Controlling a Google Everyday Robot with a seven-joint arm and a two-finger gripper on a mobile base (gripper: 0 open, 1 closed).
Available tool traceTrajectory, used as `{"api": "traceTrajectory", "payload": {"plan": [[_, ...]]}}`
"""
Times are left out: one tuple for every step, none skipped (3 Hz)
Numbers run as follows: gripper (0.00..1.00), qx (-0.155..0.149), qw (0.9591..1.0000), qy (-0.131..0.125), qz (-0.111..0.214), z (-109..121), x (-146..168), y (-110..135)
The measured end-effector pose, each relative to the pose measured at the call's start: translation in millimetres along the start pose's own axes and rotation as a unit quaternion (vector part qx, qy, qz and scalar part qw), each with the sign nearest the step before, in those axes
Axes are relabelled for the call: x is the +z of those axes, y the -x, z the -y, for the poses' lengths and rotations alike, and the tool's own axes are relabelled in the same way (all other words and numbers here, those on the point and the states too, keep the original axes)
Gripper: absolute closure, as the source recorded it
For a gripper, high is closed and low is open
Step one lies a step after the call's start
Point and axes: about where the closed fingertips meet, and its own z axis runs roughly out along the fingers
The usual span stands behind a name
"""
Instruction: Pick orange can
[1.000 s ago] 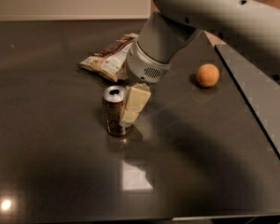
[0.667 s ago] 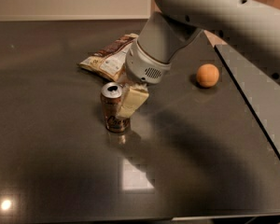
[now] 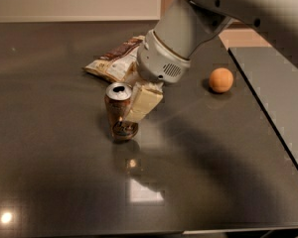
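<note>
The orange can [image 3: 115, 114], brownish-orange with a silver top and open pull-tab hole, stands upright left of the middle of the dark tabletop [image 3: 49, 172]. My gripper [image 3: 125, 114] comes down from the upper right and is closed around the can. One pale finger [image 3: 145, 102] presses on the can's right side; the other finger is hidden behind the can. The can looks held just above the surface, with its reflection under it.
A crumpled snack bag [image 3: 113, 63] lies just behind the can, partly under my arm. A round orange ball [image 3: 221, 80] sits to the right. A lighter grey surface edge [image 3: 268, 98] runs diagonally along the right side.
The gripper and the can have risen slightly together and the gripper has shifted a little to the right. The bag and the ball have not moved.
</note>
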Motion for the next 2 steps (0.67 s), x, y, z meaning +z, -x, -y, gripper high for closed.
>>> {"api": "traceTrajectory", "payload": {"plan": [[1.00,-0.009,0.9998,-0.014,0.011,-2,-34,14],[1.00,-0.022,0.9991,-0.027,0.024,3,-91,34]]}}
